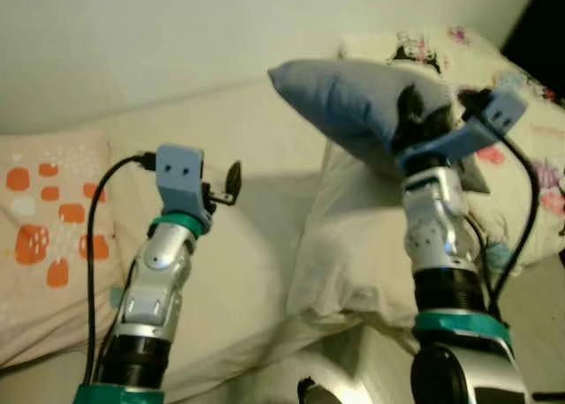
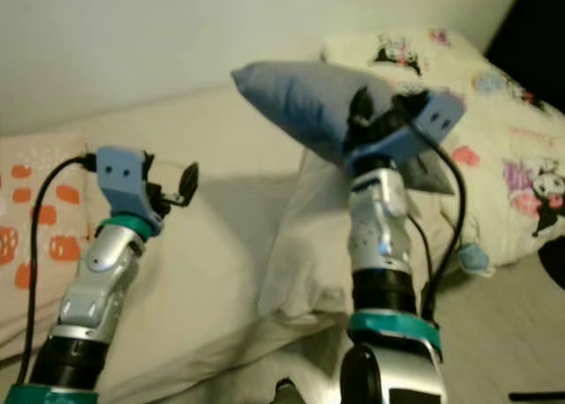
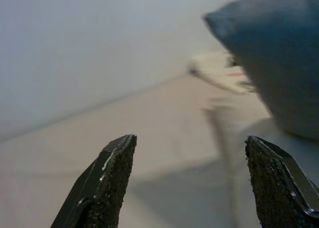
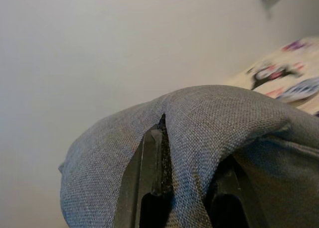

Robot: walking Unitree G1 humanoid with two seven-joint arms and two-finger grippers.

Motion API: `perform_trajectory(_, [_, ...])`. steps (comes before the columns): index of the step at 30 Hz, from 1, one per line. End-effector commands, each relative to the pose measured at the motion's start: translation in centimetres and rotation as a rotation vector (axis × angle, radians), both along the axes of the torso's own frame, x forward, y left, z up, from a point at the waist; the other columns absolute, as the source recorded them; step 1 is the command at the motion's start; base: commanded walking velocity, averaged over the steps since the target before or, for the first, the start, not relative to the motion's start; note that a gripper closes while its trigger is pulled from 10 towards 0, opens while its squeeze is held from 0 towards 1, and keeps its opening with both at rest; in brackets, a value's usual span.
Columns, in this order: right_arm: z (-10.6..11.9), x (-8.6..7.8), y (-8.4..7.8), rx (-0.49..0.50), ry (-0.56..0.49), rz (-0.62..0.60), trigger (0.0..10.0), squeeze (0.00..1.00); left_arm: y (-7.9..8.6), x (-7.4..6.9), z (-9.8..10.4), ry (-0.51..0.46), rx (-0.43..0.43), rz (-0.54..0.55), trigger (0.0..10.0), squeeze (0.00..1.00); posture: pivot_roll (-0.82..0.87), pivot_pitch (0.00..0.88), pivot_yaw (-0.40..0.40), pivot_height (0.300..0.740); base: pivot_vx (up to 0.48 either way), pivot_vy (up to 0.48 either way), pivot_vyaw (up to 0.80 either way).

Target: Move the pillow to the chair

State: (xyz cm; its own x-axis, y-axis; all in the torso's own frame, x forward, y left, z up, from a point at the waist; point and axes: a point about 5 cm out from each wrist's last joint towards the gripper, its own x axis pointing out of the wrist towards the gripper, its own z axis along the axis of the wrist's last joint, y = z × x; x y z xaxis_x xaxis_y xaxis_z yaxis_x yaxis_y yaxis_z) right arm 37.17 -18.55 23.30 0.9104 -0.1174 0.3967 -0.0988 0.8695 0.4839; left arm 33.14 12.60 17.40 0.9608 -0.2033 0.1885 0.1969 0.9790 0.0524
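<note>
No legible text, label or number anywhere (cartoon prints on the bedding [image 2: 521, 157] wordless)

Right gripper [image 4: 187, 198]: fingertips buried in the grey pillow [image 1: 353, 104]; fabric folds over them. Pillow's near right side hidden behind the right arm. Orange-spotted cushion [image 1: 44, 236] cut off at left edge. Cartoon-print bedding [image 2: 494, 139] runs off the right. Small blue item [image 2: 474, 260] beside it, too small to identify.
</note>
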Motion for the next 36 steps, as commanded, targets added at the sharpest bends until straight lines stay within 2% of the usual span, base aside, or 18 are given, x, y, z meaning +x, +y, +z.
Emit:
perform_trajectory(1, [1.6,-0.5,-0.3,-0.044,-0.082,-0.028,10.0,0.00,0.2,-0.1,-0.7,0.024,0.005,0.005,10.0,0.00,0.04,0.011,0.069,0.739,0.000,0.000,-0.80])
perform_trajectory(10, [1.3,-0.6,-0.6,-0.051,-0.079,-0.038,10.0,0.00,0.3,-0.1,-0.7,0.022,0.009,0.004,10.0,0.00,0.04,0.008,0.069,0.739,0.000,0.000,-0.80])
perform_trajectory(16, [1.3,-0.7,-1.4,-0.078,-0.073,-0.086,10.0,0.00,0.2,-0.1,-0.7,0.022,0.012,-0.005,10.0,0.00,0.03,0.003,0.074,0.739,0.000,0.000,-0.80])
perform_trajectory(19, [0.3,-0.8,-2.1,-0.123,-0.029,-0.131,10.0,0.00,-0.1,-0.2,-1.1,0.037,0.011,-0.026,10.0,0.00,0.03,0.001,0.079,0.739,0.000,0.000,-0.80])
perform_trajectory(23, [-1.0,-1.0,-2.8,-0.106,0.013,-0.164,10.0,0.00,-0.4,-0.3,-1.5,0.052,0.008,-0.041,10.0,0.00,0.03,0.001,0.084,0.739,0.000,0.000,-0.80])
perform_trajectory(30, [-5.2,-2.5,-4.3,-0.166,0.161,-0.244,10.0,0.00,-1.1,-0.6,-3.7,0.135,0.039,-0.072,10.0,0.00,0.01,0.009,0.090,0.739,0.000,0.000,-0.80])
perform_trajectory(36, [-7.3,-3.6,-5.0,-0.156,0.226,-0.288,10.0,0.00,-0.9,-0.9,-4.9,0.181,0.046,-0.056,10.0,0.00,0.01,0.009,0.088,0.739,0.000,0.000,-0.80])
